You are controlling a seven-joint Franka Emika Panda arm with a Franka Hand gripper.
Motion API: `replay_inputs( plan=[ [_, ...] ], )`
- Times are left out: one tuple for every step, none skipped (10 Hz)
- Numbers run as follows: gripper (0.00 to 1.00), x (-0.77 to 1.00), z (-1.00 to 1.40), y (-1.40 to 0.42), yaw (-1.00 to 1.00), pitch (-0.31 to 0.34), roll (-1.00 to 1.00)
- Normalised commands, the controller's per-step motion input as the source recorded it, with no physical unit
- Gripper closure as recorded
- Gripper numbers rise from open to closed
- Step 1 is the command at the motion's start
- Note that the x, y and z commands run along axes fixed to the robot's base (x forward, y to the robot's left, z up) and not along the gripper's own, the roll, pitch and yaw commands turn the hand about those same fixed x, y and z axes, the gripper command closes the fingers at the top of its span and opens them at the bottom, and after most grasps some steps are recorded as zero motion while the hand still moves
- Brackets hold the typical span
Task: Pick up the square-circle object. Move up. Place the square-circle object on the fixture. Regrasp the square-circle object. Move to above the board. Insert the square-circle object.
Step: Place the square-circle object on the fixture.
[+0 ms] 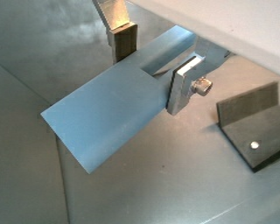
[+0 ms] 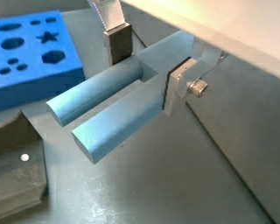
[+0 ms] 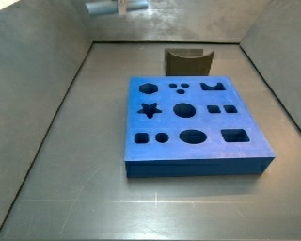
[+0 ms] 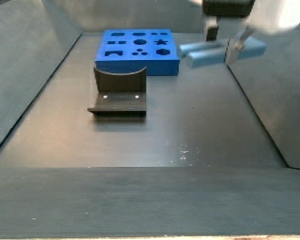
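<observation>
Large flat blue board (image 3: 191,127) with dark shaped holes; dark L-shaped fixture (image 4: 119,89) apart from it. Overhead — gripper (image 2: 152,67) clamped on pale blue-grey square-circle object (image 2: 116,101) (held aloft, off the floor). Next, probably: carrying it toward fixture — level, unhurried.

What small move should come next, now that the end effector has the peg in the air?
Probably carry it toward the fixture. The end effector grips the square-circle object clear of the floor, and in a side view the fixture's notch sits empty, away from the held piece.
</observation>
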Motion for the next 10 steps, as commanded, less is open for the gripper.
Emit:
replay_inputs(
  plan=[
    [1.0,0.01,0.31,0.0,0.01,0.122,-0.04],
    [1.0,1.0,0.09,-0.46,1.0,-0.076,-0.01],
    [1.0,1.0,0.07,-0.46,1.0,-0.077,-0.01],
    [1.0,1.0,0.05,-0.41,1.0,-0.073,-0.01],
    [1.0,1.0,0.04,-0.37,1.0,-0.071,-0.02],
    [1.0,1.0,0.03,-0.35,1.0,-0.069,-0.02],
    [1.0,1.0,0.03,-0.32,1.0,-0.068,-0.02],
    [1.0,1.0,0.02,-0.29,1.0,-0.067,-0.02],
    [1.0,1.0,0.01,-0.26,1.0,-0.065,-0.03],
    [1.0,1.0,0.0,-0.24,1.0,-0.063,-0.03]
  ],
)
